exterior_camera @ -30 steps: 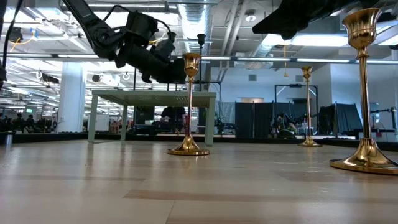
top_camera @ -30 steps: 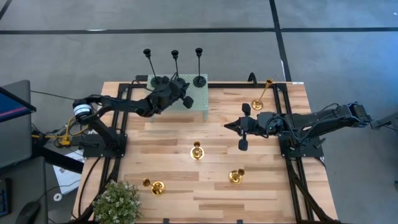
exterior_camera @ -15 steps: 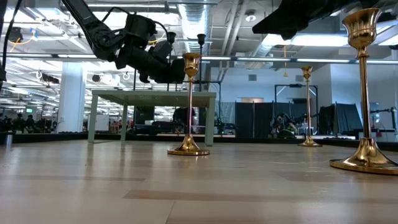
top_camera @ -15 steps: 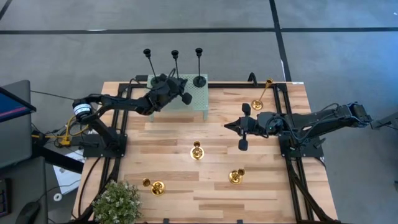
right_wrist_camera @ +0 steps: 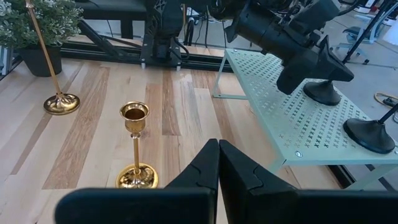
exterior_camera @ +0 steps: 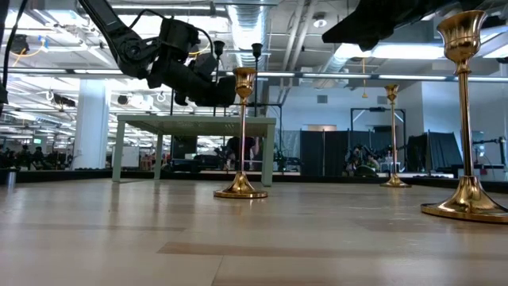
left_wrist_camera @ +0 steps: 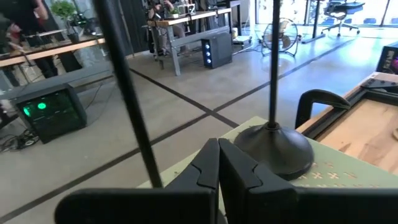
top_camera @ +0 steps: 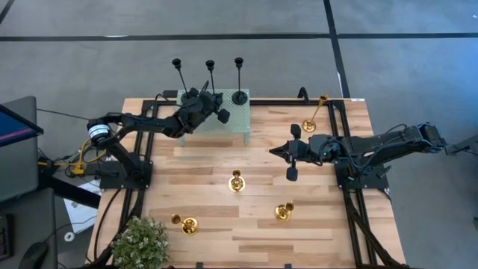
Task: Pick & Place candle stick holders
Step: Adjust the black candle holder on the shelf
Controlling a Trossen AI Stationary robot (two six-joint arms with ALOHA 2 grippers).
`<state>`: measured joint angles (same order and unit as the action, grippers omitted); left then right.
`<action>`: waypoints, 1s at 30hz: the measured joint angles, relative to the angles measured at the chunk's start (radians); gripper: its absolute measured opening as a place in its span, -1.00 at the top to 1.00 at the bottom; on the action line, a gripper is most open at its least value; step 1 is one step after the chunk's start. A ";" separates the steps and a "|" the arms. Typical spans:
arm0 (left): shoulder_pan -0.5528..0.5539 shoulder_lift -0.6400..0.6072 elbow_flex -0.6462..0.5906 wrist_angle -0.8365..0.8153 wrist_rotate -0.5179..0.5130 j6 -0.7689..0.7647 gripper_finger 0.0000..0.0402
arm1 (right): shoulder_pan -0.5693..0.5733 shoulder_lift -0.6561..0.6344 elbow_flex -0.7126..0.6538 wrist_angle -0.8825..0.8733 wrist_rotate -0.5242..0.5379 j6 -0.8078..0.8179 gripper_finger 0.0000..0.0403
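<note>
Left gripper (top_camera: 206, 95) closed over stand (top_camera: 237, 119), apparently empty

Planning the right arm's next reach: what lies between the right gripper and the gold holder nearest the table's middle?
Nothing: in the high view only bare wood separates the shut right gripper from that gold holder. The right wrist view shows the same.

Pale planked wood table (top_camera: 209, 168) with a smooth matt grain; on it, polished gold metal candle stick holders (top_camera: 237, 181) gleam. At its far edge, a pale green perforated metal shelf (right_wrist_camera: 283, 121) carries matt black metal holders (left_wrist_camera: 272, 146).
</note>
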<state>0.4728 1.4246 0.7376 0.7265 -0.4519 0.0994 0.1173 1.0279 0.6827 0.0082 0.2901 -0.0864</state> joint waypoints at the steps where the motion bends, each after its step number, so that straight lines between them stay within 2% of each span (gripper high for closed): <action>1: 0.000 0.000 0.000 0.000 -0.005 0.000 0.99 | 0.000 0.000 0.000 0.000 0.000 0.000 1.00; 21: 0.027 0.000 0.000 0.000 -0.012 0.000 0.99 | 0.000 0.000 0.000 0.000 0.000 0.000 1.00; 30: 0.027 0.000 0.000 0.000 -0.056 0.000 0.99 | 0.000 0.000 0.000 0.000 0.000 0.000 1.00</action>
<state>0.5000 1.4246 0.7376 0.7263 -0.5077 0.0999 0.1173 1.0279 0.6827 0.0078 0.2901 -0.0864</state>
